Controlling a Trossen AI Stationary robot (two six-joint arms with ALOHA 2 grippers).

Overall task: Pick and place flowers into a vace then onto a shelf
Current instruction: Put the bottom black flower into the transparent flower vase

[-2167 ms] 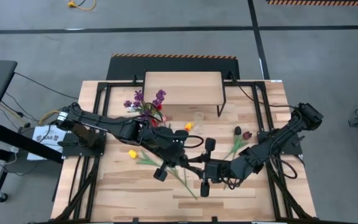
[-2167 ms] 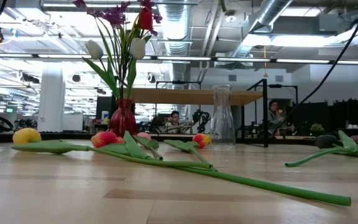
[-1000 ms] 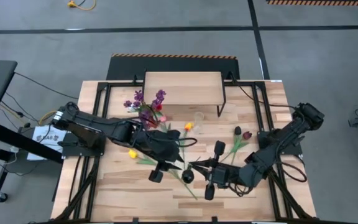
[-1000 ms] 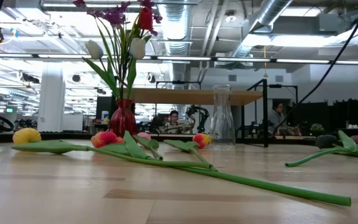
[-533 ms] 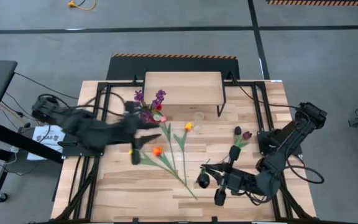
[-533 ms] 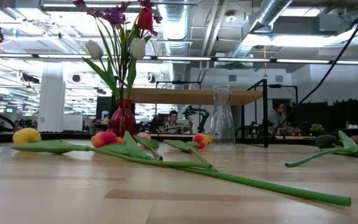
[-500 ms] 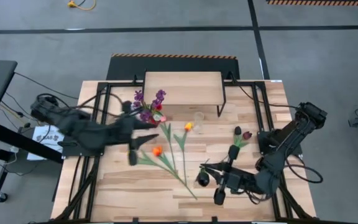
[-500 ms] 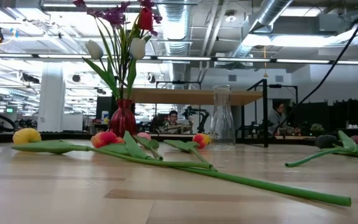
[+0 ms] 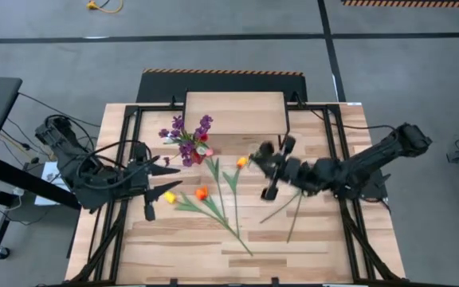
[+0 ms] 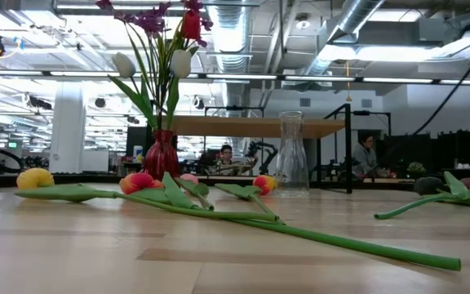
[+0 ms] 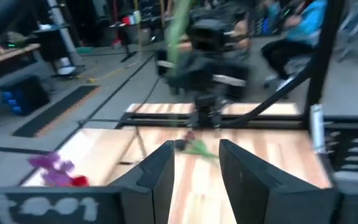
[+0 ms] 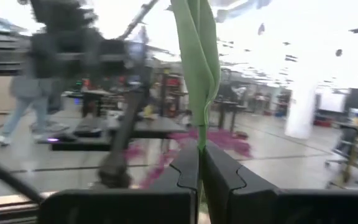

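Observation:
My right gripper (image 9: 258, 154) hangs over the far middle of the table, near the shelf (image 9: 233, 112), shut on a green flower stem (image 12: 197, 74); the flower's dark head shows beside it. A clear glass vase (image 10: 290, 151) stands below it. A red vase (image 10: 161, 153) holds several flowers (image 9: 188, 137). Loose flowers lie flat on the planks: yellow (image 9: 170, 197), red-orange (image 9: 202, 193), orange (image 9: 241, 162). My left gripper (image 9: 168, 174) is open with nothing in it, over the table's left part. My right gripper pinches the green stem (image 12: 199, 142) between its two shut fingers (image 12: 185, 171). The fingers reach in about level from the table's right and lie across the stem. The stem with its leaf rises above the fingers, clear of the table.
Two dark maroon flowers (image 10: 425, 186) lie at the right, their stems (image 9: 281, 209) running toward the near edge. A long stem (image 9: 229, 231) crosses the table's middle. People sit in the room beyond the table (image 10: 365, 155).
My right gripper, still shut on the stem, has swung from the near right of the table toward the far edge, over to the glass vase and shelf. My left gripper has drawn back from the table's middle toward the left edge. The flowers on the table lie as before.

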